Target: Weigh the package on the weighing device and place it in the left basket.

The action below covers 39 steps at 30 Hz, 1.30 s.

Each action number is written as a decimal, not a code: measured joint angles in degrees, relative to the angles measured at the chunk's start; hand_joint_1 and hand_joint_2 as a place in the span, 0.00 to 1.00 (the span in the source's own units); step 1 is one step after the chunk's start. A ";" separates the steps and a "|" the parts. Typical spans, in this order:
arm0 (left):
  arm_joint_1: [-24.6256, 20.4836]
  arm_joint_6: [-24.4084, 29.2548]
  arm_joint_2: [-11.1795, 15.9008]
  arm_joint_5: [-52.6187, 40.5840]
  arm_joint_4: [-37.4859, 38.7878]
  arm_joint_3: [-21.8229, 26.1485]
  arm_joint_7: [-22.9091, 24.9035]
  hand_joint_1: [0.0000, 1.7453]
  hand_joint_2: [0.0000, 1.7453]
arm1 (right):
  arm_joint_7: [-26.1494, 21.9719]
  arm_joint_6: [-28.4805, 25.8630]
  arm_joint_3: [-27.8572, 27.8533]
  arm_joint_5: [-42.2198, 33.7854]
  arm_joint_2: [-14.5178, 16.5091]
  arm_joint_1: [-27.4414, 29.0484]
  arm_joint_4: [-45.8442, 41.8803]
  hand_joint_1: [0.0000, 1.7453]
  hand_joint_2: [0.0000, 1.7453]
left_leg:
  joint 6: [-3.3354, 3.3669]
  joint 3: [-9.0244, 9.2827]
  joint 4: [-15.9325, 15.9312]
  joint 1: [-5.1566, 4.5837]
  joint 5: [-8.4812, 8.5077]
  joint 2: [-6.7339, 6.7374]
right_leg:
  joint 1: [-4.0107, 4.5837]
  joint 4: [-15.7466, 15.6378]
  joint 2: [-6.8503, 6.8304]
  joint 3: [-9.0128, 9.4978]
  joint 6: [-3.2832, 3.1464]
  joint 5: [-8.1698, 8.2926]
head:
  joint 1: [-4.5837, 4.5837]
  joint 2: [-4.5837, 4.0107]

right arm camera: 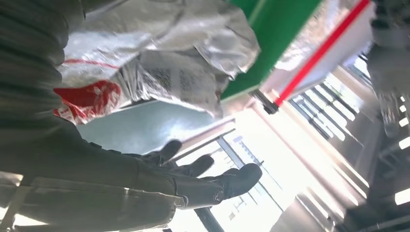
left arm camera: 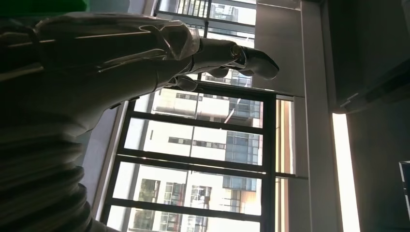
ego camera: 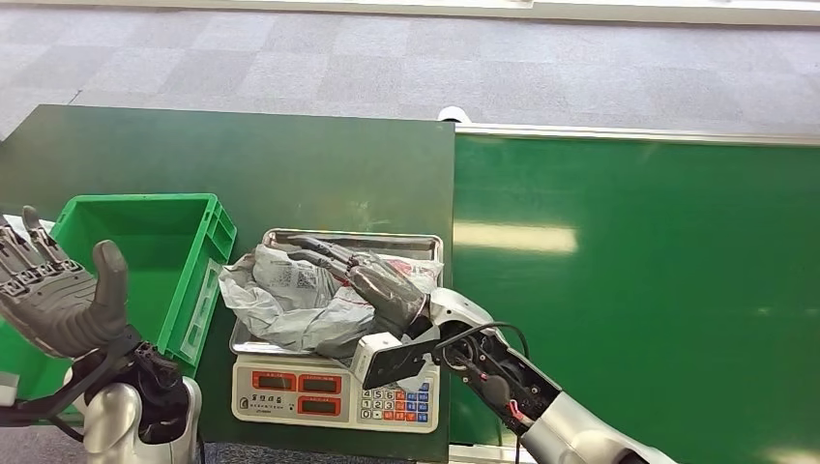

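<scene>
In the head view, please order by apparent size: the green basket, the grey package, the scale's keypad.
1. Green basket, though partly cut off.
2. Grey package, partly under the right hand.
3. Keypad.

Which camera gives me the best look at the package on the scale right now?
The head view: it shows the whole grey package lying on the scale's tray, with the right hand moving above it. The right wrist view catches just a close, tilted patch of its crinkled wrap and printed label. The left wrist view faces windows instead.

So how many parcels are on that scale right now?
1: a crumpled grey plastic mailer bag lies on the steel scale tray, under the robot's right hand. Smaller ones beneath might be hidden.
</scene>
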 joint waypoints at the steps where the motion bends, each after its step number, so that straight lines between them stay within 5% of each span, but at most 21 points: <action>1: 0.02 0.06 -0.15 -0.01 -0.24 0.16 0.00 0.00 1.00 | -0.05 0.00 -0.86 -0.27 0.00 0.44 -0.80 0.00 1.00 | 0.00 0.00 0.00 0.00 0.00 0.00 | 0.00 0.00 0.00 0.00 0.00 0.00 | 0.00 0.00; 11: 1.41 -3.15 -1.44 0.38 -0.82 0.69 0.01 0.00 1.00 | -2.02 2.72 -11.15 -13.70 -0.03 7.51 -11.84 0.00 1.00 | 0.00 -0.04 0.00 0.00 0.00 -0.01 | -0.01 0.00 0.00 -0.07 0.00 0.00 | 0.00 0.00; 17: 1.75 -3.51 -1.67 0.10 -0.08 0.46 0.00 0.00 1.00 | -2.04 2.56 -16.84 -15.47 -0.31 10.14 -16.74 0.00 1.00 | 0.00 -0.05 0.00 0.00 0.00 0.02 | -0.01 0.00 0.01 -0.08 0.00 0.01 | -0.01 0.00; 39: 1.80 -3.65 -1.82 0.10 0.32 -0.15 0.01 0.00 1.00 | -2.03 2.57 -19.46 -15.79 -0.46 11.60 -19.19 0.00 1.00 | 0.00 -0.06 0.00 0.00 0.00 0.01 | -0.01 0.00 0.01 -0.09 0.00 0.00 | -0.01 0.00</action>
